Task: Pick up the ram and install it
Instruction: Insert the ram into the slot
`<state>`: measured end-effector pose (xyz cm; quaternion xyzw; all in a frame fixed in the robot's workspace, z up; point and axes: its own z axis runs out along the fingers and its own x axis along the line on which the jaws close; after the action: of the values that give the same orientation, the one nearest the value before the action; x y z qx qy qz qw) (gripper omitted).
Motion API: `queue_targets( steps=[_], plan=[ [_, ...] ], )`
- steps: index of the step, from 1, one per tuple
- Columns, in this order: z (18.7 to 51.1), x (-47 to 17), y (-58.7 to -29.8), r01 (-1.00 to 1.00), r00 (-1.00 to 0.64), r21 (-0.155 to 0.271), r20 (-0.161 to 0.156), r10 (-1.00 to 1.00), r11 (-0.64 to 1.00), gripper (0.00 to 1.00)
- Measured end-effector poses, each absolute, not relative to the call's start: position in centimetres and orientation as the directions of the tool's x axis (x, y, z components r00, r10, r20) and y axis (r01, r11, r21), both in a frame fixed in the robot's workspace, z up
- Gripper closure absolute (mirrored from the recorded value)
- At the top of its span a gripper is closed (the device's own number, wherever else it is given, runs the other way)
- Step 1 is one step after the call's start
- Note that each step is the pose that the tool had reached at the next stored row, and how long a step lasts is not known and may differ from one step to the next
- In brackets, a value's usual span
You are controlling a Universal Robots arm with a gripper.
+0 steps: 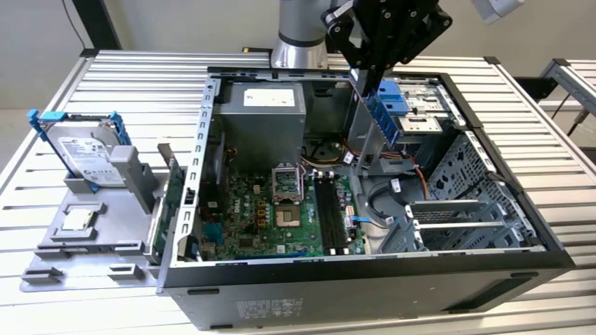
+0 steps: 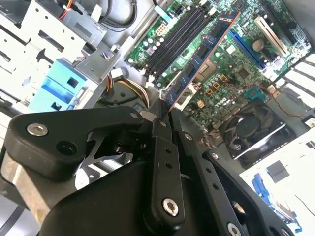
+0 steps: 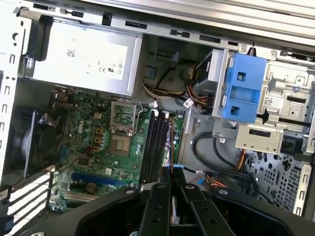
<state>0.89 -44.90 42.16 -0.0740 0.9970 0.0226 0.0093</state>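
Half done, we'd say. Exterior view: the gripper (image 1: 366,68) sits upper middle of the frame, over the open case (image 1: 373,293). Second wrist view: it's clamped on one end of the ram (image 2: 202,54), long axis pointing away from the fingers, down at the board (image 2: 224,105). First wrist view: we see empty slots (image 3: 155,142), so seating is left.

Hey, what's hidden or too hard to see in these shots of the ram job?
Second wrist view: gripped end of the ram, hidden inside the claw.
First wrist view: one end of the memory slots, covered by the claw.
Exterior view: the slots' end clips, too small.
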Motion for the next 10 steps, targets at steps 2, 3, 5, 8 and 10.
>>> queue_targets(
  steps=[2, 3, 5, 8, 10],
  plan=[
    [42.16, 0.89, -44.90, -0.148, -0.989, 0.044, -0.022, -0.147, 0.988, 1.00],
    [42.16, 0.89, -44.90, -0.148, -0.989, 0.044, -0.022, -0.147, 0.988, 1.00],
    [42.14, 0.89, -44.90, -0.148, -0.989, 0.044, -0.022, -0.147, 0.988, 1.00],
    [41.93, 0.89, -44.90, -0.148, -0.989, 0.044, -0.022, -0.147, 0.988, 1.00],
    [41.72, 0.91, -44.90, -0.148, -0.989, 0.044, -0.022, -0.147, 0.988, 1.00]
  ],
)
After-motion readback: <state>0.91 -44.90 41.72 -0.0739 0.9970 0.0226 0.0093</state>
